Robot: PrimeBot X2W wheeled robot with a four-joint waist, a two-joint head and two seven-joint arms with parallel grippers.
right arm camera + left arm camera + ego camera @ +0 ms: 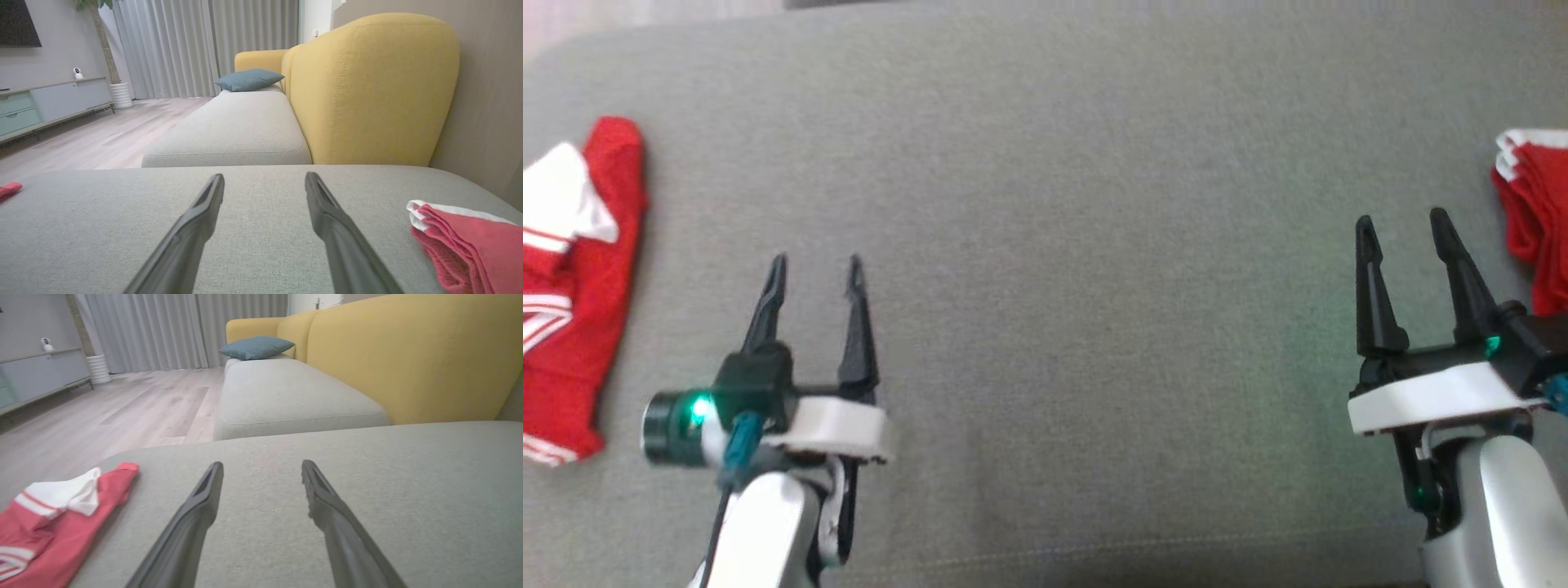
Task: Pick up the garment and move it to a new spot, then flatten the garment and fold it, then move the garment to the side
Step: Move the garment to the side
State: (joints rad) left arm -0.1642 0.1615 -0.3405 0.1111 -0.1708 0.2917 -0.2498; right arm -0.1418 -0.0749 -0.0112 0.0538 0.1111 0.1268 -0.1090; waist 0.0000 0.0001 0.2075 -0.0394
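Tool L [817,261] spread | tool R [1401,216] spread | red/white garment [580,302] crumpled far L | folded red pile [1535,204] far R

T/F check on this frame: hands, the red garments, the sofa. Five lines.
1. The left hand is open and holds nothing. True.
2. The right hand grips the folded red garment. False: that hand is open and empty, and the garment lies to its right, clear of the fingers.
3. A red and white garment lies rumpled on the grey cushion, left of the left hand. True.
4. The teal pillow lies on the floor. False: it sits on the far sofa seat.
5. The sofa's backrest is yellow. True.
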